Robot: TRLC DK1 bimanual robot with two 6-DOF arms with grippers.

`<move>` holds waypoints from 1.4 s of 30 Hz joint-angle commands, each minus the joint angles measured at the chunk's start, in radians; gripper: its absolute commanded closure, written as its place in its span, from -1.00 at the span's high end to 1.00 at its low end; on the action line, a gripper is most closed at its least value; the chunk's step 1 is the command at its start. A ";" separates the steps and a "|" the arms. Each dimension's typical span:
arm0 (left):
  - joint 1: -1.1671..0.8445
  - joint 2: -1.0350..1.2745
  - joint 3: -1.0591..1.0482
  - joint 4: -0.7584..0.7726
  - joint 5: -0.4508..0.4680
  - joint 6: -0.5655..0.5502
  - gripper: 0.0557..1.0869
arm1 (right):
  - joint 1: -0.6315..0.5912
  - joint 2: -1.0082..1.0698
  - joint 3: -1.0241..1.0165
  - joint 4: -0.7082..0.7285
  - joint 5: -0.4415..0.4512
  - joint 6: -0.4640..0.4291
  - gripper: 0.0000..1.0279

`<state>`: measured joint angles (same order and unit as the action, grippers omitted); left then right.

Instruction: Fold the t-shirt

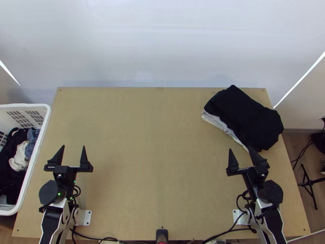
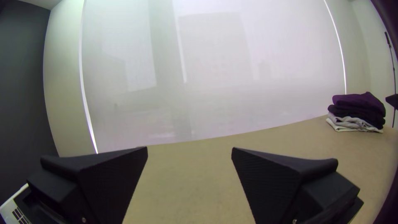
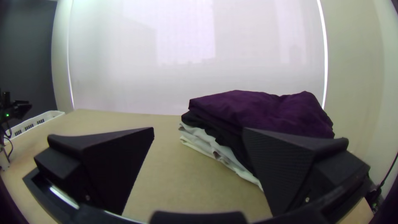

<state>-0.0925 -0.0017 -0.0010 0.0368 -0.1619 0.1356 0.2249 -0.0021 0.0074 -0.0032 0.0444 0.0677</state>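
You're holding the left gripper [image 1: 73,147] and right gripper [image 1: 240,149] wide; folded clothes [image 1: 248,118] are lying stacked on the table [image 1: 158,154].

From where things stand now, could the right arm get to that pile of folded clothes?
Probably yes: the right gripper is open and empty beside the stack of folded clothes, and nothing appears to stand between them.

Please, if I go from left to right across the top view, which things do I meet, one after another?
White basket → left gripper, open → stack of folded clothes.
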 commanded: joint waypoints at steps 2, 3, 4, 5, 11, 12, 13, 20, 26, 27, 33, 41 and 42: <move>0.000 0.000 -0.001 0.000 -0.001 0.001 0.91 | 0.001 0.001 0.000 0.000 0.000 0.001 0.93; 0.000 0.000 0.001 0.000 -0.001 0.001 0.91 | 0.001 0.001 0.000 0.000 0.000 0.001 0.93; 0.000 0.000 0.001 0.000 -0.001 0.001 0.91 | -0.001 0.001 0.000 0.000 0.000 0.001 0.93; 0.000 0.000 0.001 0.000 -0.001 0.001 0.91 | 0.001 0.001 0.000 0.000 0.000 0.001 0.93; 0.000 0.002 -0.001 0.000 -0.001 0.001 0.91 | -0.001 0.001 0.000 0.000 0.000 0.001 0.93; 0.000 0.000 -0.001 0.000 -0.001 0.001 0.91 | 0.001 -0.001 0.000 0.000 0.000 0.001 0.93; 0.000 0.000 -0.001 0.000 -0.001 0.001 0.91 | 0.001 0.001 0.000 0.000 0.000 0.001 0.93; -0.009 0.000 0.001 -0.005 0.036 0.001 0.91 | -0.001 0.001 0.000 0.000 0.000 0.001 0.93; -0.010 0.000 0.001 -0.011 0.047 -0.008 0.91 | 0.001 0.001 0.000 0.000 0.000 0.001 0.93; -0.010 0.000 0.001 -0.011 0.050 -0.021 0.91 | 0.001 0.001 0.000 0.000 0.000 0.001 0.93; -0.018 -0.001 0.002 -0.012 0.065 -0.036 0.91 | -0.001 0.001 0.000 0.000 0.000 0.001 0.93; 0.059 0.006 0.119 0.037 0.053 -0.041 0.91 | 0.001 0.001 0.000 0.000 0.000 0.001 0.93; 0.054 0.012 0.159 0.035 0.053 -0.047 0.91 | 0.001 0.001 0.000 0.000 0.000 0.001 0.93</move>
<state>-0.0563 -0.0021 0.0334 0.0490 -0.1097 0.1112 0.2249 -0.0017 0.0074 -0.0032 0.0444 0.0708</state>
